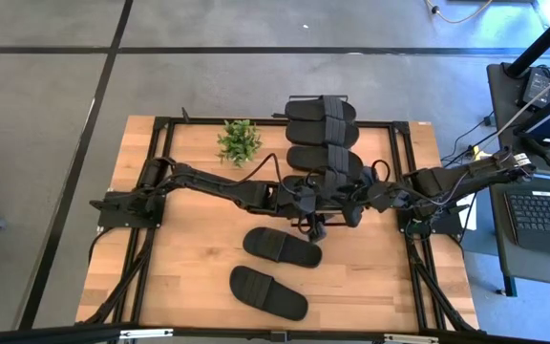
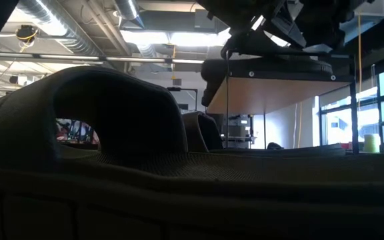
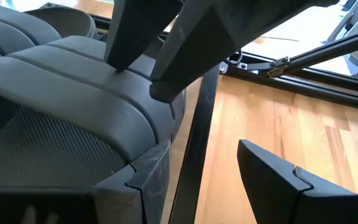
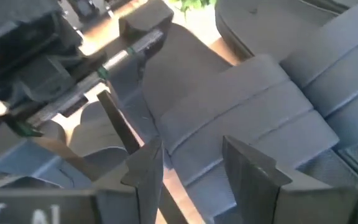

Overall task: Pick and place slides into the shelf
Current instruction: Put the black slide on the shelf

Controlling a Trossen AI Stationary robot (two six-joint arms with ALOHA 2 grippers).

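**A:** High view first: you have both arms meeting at the shelf [image 1: 396, 129] in the middle of the table [image 1: 189, 277]. Four slides lie side by side along its top; the nearest slide [image 1: 325, 159] is the one both grippers are at.

**B:** What are the claws doing?

**A:** Your left gripper [image 1: 306, 196] comes in from the left, your right gripper [image 1: 356, 198] from the right, both at that slide's near edge. In the left wrist view you see the left fingers [image 3: 278, 180] spread apart, one on each side of the shelf's black edge rail, beside the slide's ribbed strap [image 3: 73, 87]. In the right wrist view the right fingers [image 4: 253, 174] stand apart over the strap; whether they pinch it, you cannot tell.

**B:** The other slides?

**A:** Two loose slides [image 1: 282, 247] lie on the table in front of the shelf, near each other. A small green plant [image 1: 240, 140] stands beside the shelf's left end.
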